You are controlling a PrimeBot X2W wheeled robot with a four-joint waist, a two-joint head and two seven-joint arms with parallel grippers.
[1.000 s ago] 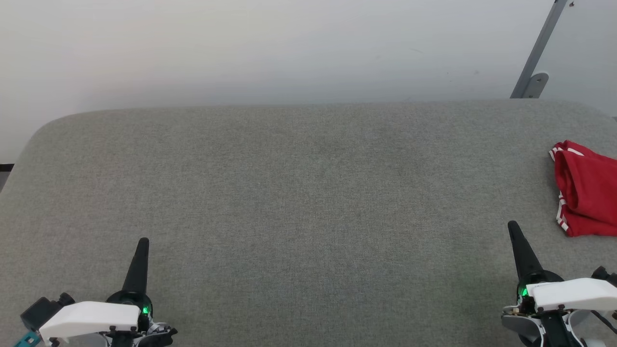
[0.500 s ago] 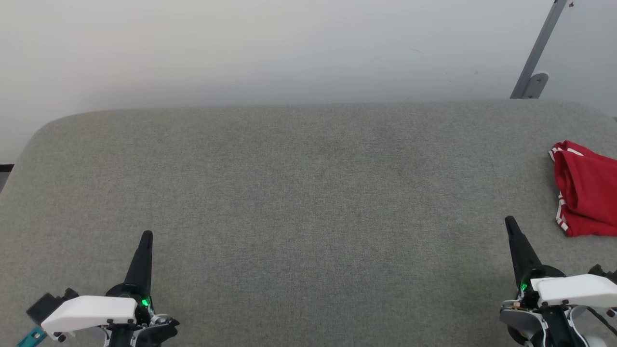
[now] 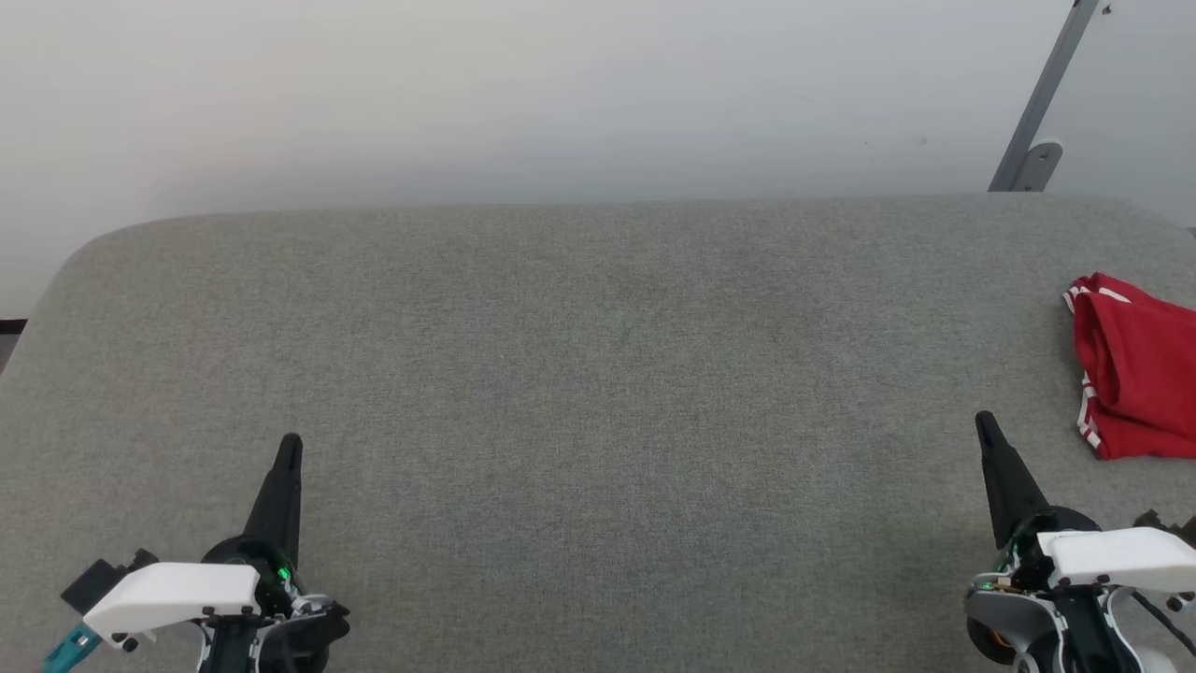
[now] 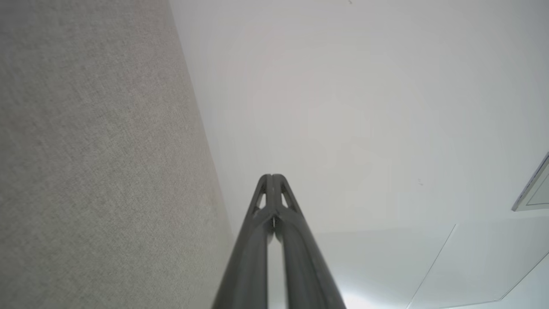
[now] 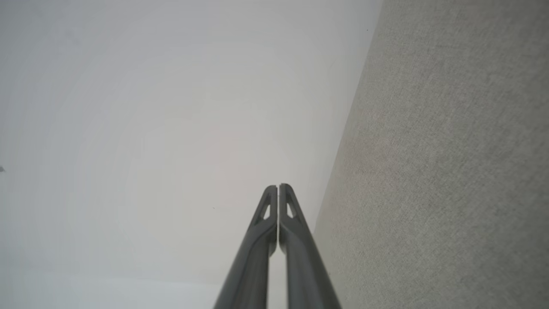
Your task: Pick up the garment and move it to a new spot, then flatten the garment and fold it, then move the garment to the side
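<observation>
l claw (image 3: pixel 291 441), r claw (image 3: pixel 982 419) closed; garment (image 3: pixel 1135 369) apart

Open grey table top (image 3: pixel 598 374) spans left and middle; the folded garment (image 3: pixel 1135 369) lies at its right edge.

One garment (image 3: pixel 1135 369), two tools (image 3: pixel 291 441) (image 3: pixel 981 418), one table (image 3: pixel 598 374)

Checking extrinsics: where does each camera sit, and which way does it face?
Head view: on the head, facing forward and down at the grey surface, garment at its right edge; left gripper and right gripper, both shut, at the bottom corners.
Left wrist view: on the left wrist, facing along the left gripper toward the pale wall; grey surface at that view's left.
Right wrist view: on the right wrist, facing along the right gripper toward the pale wall; grey surface at that view's right.
Shared: all views show the grey surface and pale wall.
</observation>
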